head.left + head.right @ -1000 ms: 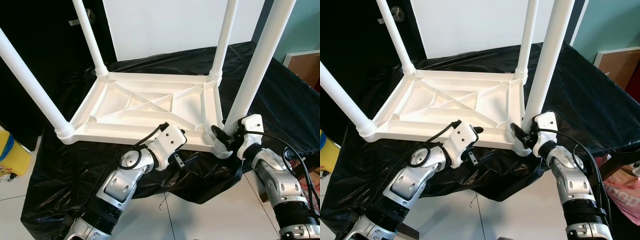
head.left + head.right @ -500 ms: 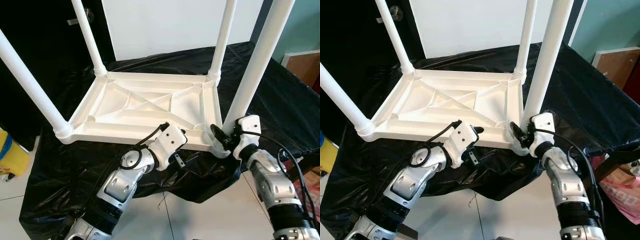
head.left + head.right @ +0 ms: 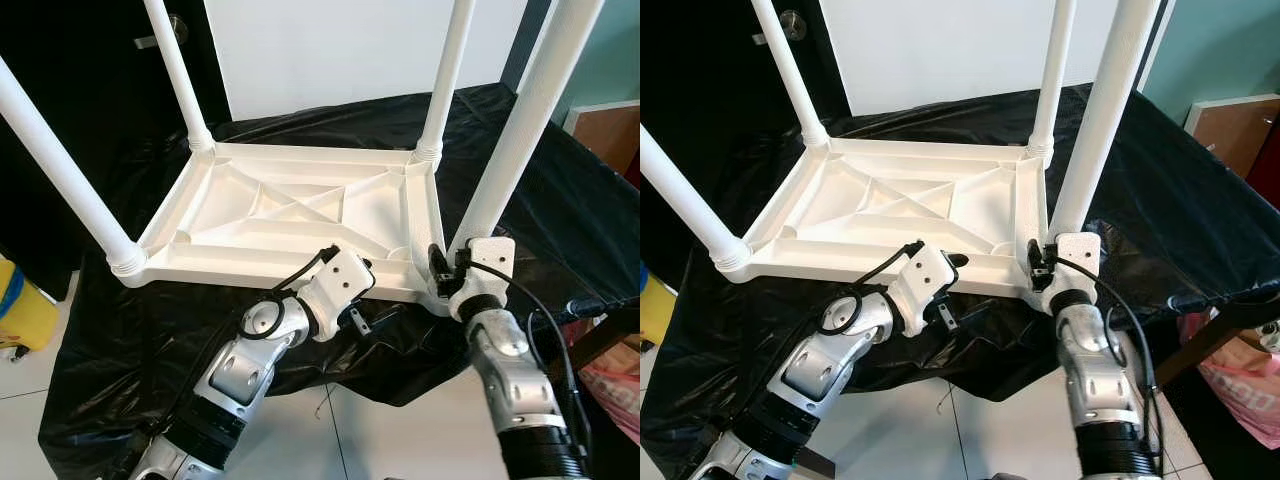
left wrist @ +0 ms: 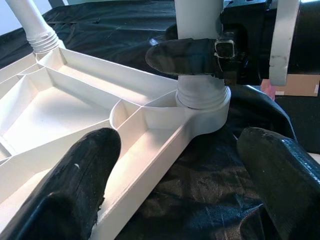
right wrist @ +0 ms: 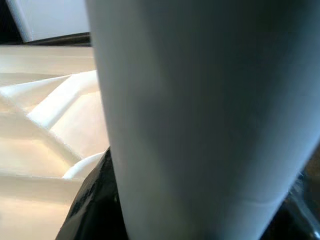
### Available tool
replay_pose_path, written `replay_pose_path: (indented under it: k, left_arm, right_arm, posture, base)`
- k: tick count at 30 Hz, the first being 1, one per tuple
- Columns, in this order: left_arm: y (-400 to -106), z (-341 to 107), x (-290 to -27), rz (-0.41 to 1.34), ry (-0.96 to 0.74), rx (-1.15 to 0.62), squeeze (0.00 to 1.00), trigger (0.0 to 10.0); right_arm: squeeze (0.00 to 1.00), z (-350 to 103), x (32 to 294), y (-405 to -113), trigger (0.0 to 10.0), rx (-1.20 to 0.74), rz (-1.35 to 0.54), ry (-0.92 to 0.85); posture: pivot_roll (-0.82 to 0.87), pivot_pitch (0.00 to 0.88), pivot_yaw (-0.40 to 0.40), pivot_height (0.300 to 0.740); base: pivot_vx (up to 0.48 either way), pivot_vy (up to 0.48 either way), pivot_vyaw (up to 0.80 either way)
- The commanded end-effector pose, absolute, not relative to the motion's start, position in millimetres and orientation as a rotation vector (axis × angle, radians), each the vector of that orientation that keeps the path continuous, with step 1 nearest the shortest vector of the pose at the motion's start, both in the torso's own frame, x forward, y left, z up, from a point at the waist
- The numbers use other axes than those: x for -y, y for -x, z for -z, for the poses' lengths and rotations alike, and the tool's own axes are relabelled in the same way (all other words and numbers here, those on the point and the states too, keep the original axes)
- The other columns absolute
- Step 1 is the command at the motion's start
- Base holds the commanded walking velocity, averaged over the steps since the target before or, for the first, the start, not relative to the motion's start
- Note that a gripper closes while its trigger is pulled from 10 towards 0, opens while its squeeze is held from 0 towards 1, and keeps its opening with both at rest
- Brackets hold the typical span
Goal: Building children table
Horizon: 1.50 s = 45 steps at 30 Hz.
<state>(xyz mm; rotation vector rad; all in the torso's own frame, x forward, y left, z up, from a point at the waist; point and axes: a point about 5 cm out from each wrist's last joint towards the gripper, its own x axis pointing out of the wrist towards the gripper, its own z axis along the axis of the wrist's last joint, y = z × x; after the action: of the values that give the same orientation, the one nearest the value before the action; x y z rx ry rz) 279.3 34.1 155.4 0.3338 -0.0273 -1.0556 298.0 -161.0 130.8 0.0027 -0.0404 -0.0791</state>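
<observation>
On the black-draped worktop (image 3: 560, 200) the children's table (image 3: 290, 215) lies upside down, four legs up. Head views: right gripper (image 3: 447, 272) clamped around the base of the near-right leg (image 3: 515, 135); left gripper (image 3: 352, 300) at the near frame edge. Left wrist view: left jaws spread wide, straddling that edge, holding nothing; the leg's collar (image 4: 202, 100) sits in its corner socket. Right wrist view: leg fills the jaws. Risk: a sideways pull cocks the leg or drags the unpinned table on the slick cloth.

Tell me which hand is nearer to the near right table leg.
Right. The right hand clasps the near right leg at its base; the left hand straddles the tabletop rim beside it.
</observation>
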Motion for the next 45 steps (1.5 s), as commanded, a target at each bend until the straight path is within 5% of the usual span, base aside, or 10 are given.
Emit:
replay_pose_path:
  k: [1, 22, 23, 26, 38, 39, 45]
  left_arm:
    - [-278.9, -151.7, -34.7, 1.057, -0.351, 0.011, 0.0, 10.0]
    - [-276.1, -149.2, -35.9, 1.065, -0.36, 0.005, 0.0, 10.0]
    - [-276.1, -149.3, -35.9, 1.065, -0.361, 0.005, 0.0, 10.0]
    - [-275.8, -149.2, -36.0, 1.065, -0.361, 0.005, 0.0, 10.0]
    - [-275.8, -147.5, -37.1, 1.053, -0.368, -0.002, 0.0, 10.0]
    - [-276.2, -147.2, -37.5, 1.051, -0.372, -0.003, 0.0, 10.0]
    - [-276.6, -147.4, -37.3, 1.05, -0.374, -0.003, 0.0, 10.0]
  right_arm:
    - [0.0, -106.6, 162.4, -291.6, 10.0, -0.077, 0.17, -0.011]
    - [0.01, -115.2, 142.1, -286.9, 10.0, -0.044, 0.221, -0.057]
    - [0.93, -117.6, 142.9, -287.0, 10.0, -0.03, 0.222, -0.06]
    - [1.0, -119.4, 143.8, -286.7, 10.0, -0.016, 0.22, -0.063]
    - [1.0, -130.9, 171.7, -275.9, 10.0, 0.091, 0.039, -0.062]
    - [0.0, -131.7, 180.1, -275.5, 10.0, 0.093, -0.026, -0.049]
    - [0.0, -137.1, 193.9, -281.3, 10.0, 0.061, -0.262, -0.003]
  posture:
    - [-0.18, 0.074, -0.001, 0.74]
    - [-0.17, 0.052, -0.001, 0.74]
    - [-0.17, 0.053, 0.0, 0.74]
    - [-0.17, 0.053, 0.001, 0.74]
    - [-0.17, 0.062, -0.007, 0.74]
    - [-0.18, 0.064, -0.007, 0.74]
    - [-0.18, 0.068, -0.007, 0.74]
  base:
    - [0.0, 0.0, 0.0]
    - [0.0, 0.0, 0.0]
    - [0.0, 0.0, 0.0]
    - [0.0, 0.0, 0.0]
    - [0.0, 0.0, 0.0]
    - [0.0, 0.0, 0.0]
    - [0.0, 0.0, 0.0]
